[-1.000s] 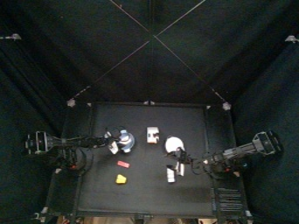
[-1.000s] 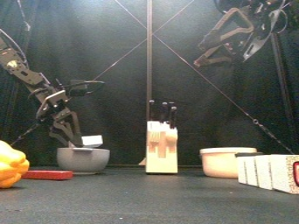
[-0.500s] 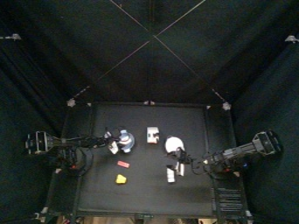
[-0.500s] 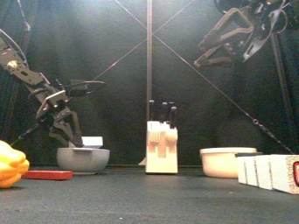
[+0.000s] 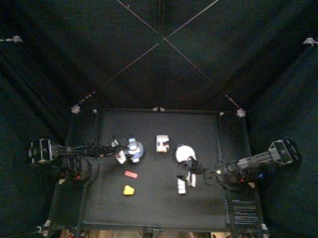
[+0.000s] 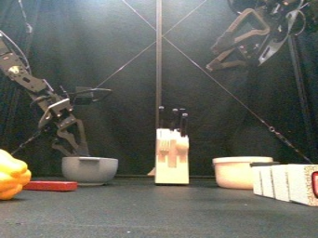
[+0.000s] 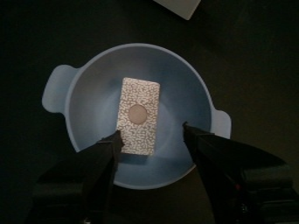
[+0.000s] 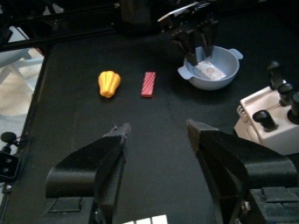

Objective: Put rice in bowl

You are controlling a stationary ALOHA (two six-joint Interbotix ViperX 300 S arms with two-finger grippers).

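The small white speckled packet of rice (image 7: 140,128) lay flat inside the round light-blue bowl (image 7: 73,118), lengthwise between the left gripper (image 7: 156,147)'s wide-open, empty jaws directly above.

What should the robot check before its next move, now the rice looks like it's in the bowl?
1. Rice lies inside the bowl: ok.
2. Left end effector open, not gripping the rice: ok.
3. Bowl upright on the table: ok.
4. Space above the bowl free for lifting the left arm: ok.
5. Right end effector open, holding nothing, away from the bowl: ok.
6. Rice clear of both fingertips: cannot tell.
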